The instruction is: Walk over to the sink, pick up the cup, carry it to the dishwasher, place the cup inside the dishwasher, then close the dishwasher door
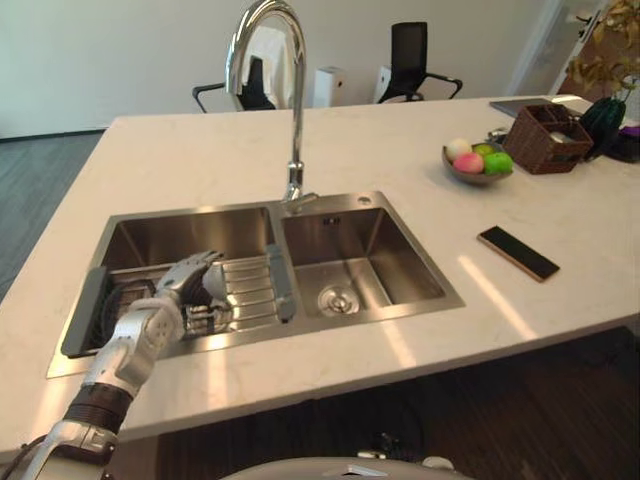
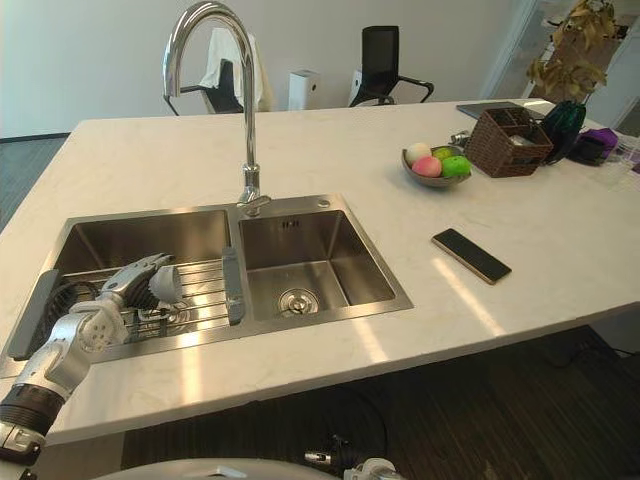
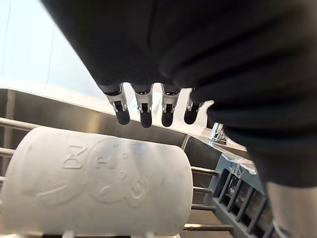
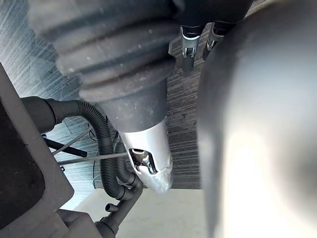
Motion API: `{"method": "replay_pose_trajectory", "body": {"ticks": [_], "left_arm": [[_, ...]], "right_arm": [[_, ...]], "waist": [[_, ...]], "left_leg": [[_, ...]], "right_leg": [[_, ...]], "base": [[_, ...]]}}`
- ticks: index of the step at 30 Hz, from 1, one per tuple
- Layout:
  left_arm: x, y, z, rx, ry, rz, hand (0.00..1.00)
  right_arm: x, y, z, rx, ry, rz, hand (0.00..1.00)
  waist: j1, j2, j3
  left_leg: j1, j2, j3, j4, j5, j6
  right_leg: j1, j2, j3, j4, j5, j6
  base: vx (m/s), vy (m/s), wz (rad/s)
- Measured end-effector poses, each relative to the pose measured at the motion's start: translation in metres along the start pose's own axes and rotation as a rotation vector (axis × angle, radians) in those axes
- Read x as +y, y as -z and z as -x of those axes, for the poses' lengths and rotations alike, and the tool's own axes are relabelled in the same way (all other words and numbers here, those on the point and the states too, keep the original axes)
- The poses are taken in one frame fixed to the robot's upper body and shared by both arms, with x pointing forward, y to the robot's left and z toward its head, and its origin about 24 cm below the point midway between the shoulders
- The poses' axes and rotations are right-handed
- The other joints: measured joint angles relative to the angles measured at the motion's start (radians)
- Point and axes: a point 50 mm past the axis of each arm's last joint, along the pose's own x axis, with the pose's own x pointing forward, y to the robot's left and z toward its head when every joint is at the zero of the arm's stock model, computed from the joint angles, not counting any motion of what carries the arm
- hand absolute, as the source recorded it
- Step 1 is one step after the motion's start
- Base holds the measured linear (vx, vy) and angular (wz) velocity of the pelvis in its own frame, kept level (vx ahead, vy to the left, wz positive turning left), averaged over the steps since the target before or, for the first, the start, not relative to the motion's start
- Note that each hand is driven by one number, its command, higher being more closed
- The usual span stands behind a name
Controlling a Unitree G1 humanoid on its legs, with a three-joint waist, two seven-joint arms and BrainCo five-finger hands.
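The pale stone tabletop (image 1: pixel 180 150) is wide and smooth. A shiny steel sink with two bowls (image 2: pixel 365 262) is set into it, and a tall curved silver tap (image 1: pixel 296 120) stands just behind the sink. Off to the right lies a flat black phone (image 1: pixel 518 252). Farther back sit a small grey bowl of coloured fruit (image 1: pixel 478 178) and, just beside it, a brown woven basket (image 1: pixel 545 140).

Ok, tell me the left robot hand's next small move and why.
Probably lower the left robot hand and curl its fingers round the white embossed cup: it lies on its side on the wire sink rack, with the straight fingers just above it, not yet touching.
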Motion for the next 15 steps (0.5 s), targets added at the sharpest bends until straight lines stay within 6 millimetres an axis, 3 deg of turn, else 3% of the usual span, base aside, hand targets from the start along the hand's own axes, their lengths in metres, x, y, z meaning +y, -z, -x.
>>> {"method": "replay_pose_trajectory", "body": {"ticks": [15], "left_arm": [[-0.006,0.021,-0.003,0.115,0.001,0.011,0.0]], "right_arm": [[0.0,-0.003,-0.001,-0.001,-0.003,0.003,0.0]], "waist": [[-0.014,0.002,0.001]], "left_leg": [[0.0,-0.001,0.012,0.0,-0.005,0.002]], "right_leg": [[-0.005,-0.001,0.009,0.0,0.0,0.0]], "base": [[-0.01,-0.004,-0.02]]}}
